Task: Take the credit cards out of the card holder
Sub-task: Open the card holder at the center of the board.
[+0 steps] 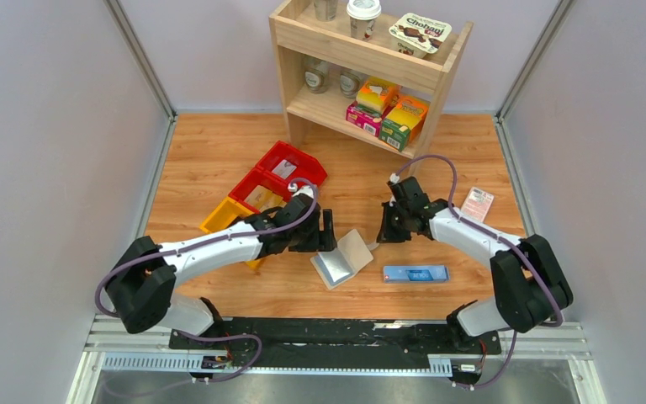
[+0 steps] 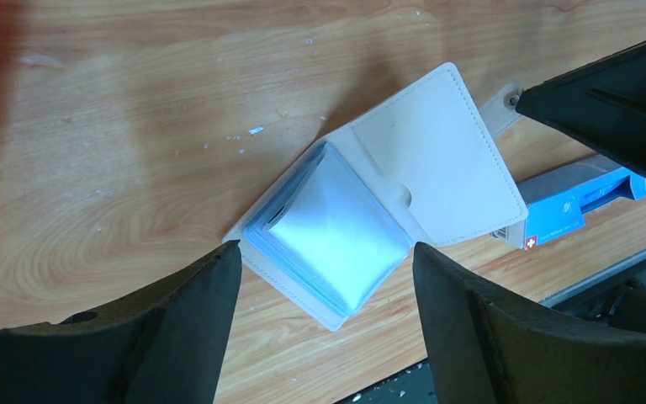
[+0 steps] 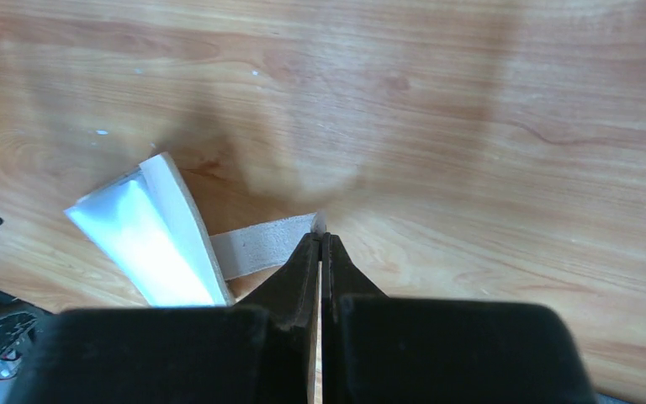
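Note:
The cream-beige card holder [image 1: 343,257] lies open on the wooden table between both arms. In the left wrist view its cream flap [image 2: 437,160] is folded back and a stack of pale blue sleeves [image 2: 336,236] shows. Any credit cards are hidden in those sleeves. My left gripper [image 1: 326,231] hangs open just above the sleeve side, its fingers [image 2: 193,311] either side of the holder's near corner without touching it. My right gripper [image 1: 380,238] is shut on the end of the holder's closing strap [image 3: 256,248], which is pinched at the fingertips [image 3: 320,237].
A long blue box [image 1: 415,273] lies right of the holder, near the front edge. A small pink-white packet [image 1: 477,203] sits at the far right. Red and yellow bins [image 1: 282,172] stand behind the left arm. A wooden shelf [image 1: 370,67] with groceries is at the back.

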Robot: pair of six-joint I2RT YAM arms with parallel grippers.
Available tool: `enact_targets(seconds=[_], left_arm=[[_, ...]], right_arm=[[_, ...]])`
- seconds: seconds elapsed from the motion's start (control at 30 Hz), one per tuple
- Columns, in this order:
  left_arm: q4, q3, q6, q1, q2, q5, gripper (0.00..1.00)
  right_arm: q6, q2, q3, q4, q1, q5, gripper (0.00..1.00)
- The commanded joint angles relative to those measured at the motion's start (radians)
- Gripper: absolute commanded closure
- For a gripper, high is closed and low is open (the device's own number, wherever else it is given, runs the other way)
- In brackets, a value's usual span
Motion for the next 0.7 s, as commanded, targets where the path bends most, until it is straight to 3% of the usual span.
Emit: enact_targets(seconds=[0.0,0.67], left_arm=[[0.028,0.058,0.006,-0.003,0.038,0.025,0.17],[0.026,0.165,-0.008,0.013,0.226,0.106,0.14]], right_arm=[[-0.004,0.013,-0.025,-0.009,-0.006,0.053,1.0],[0.012,0.005,-0.076,0.042,-0.006,0.033,1.0]])
